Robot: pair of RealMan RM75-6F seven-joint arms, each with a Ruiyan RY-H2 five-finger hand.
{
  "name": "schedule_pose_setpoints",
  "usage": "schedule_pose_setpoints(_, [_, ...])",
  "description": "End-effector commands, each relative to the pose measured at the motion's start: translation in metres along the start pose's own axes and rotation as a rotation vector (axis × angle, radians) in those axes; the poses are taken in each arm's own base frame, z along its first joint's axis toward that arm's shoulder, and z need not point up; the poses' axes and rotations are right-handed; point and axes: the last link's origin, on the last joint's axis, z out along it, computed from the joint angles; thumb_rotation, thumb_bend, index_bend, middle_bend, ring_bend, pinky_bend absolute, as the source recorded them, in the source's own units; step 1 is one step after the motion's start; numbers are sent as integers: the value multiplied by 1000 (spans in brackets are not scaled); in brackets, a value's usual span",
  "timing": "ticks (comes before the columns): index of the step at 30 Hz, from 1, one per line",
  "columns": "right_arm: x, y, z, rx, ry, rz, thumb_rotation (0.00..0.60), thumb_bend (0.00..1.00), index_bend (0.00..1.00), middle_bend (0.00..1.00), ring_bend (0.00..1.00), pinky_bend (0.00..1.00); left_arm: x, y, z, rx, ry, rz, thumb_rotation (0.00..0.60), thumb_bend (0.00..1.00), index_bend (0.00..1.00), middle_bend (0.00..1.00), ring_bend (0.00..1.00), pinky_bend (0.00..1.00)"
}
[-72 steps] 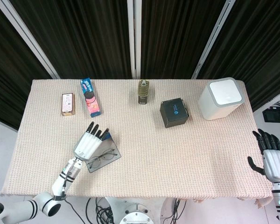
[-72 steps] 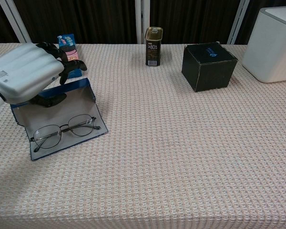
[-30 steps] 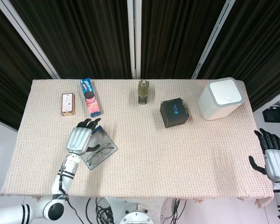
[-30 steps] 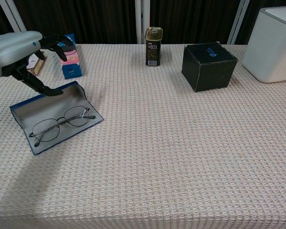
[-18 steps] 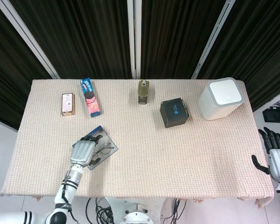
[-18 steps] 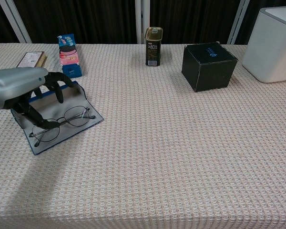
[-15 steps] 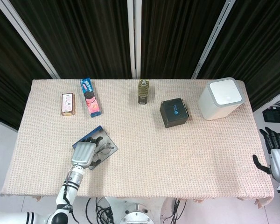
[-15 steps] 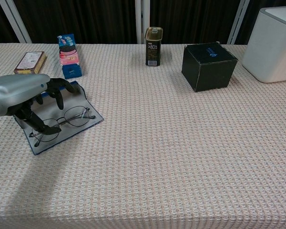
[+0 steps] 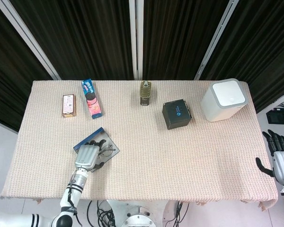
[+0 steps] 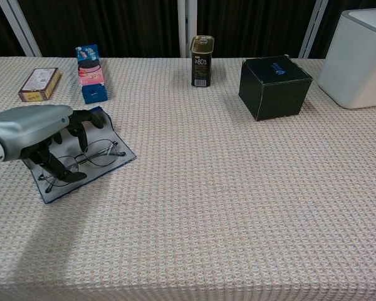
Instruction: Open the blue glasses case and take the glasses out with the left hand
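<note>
Blue glasses case (image 10: 116, 153) lies open near the table's front-left, glasses (image 10: 94, 154) resting inside; my left hand (image 10: 37, 135) hovers over them, dark fingers (image 10: 66, 168) curled down around the frame, whether clamped on it I cannot tell; my right hand (image 9: 280, 158) off the table's right edge, fingers apart, holding nothing.

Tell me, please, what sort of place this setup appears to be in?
Probably a robot test bench in a lab: a cloth-covered table against black curtains, set with assorted props like a can and a black box.
</note>
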Motion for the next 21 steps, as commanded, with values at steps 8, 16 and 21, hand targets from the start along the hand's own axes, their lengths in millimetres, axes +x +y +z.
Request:
schedule_pose_setpoints(8, [-1, 1, 0, -1, -4, -1, 600, 324, 0, 0, 0, 0, -6, 3, 1, -17, -2, 7, 600, 224, 201, 410, 256, 335])
schedule_pose_setpoints(16, [-1, 0, 0, 1, -7, -3, 600, 324, 0, 0, 0, 0, -12, 5, 1, -49, 16, 28, 600, 246, 229, 474, 322, 359])
schedule_pose_setpoints(21, [-1, 0, 0, 0, -10, -6, 600, 324, 0, 0, 0, 0, -16, 3, 0, -52, 7, 38, 600, 266, 248, 535, 383, 380])
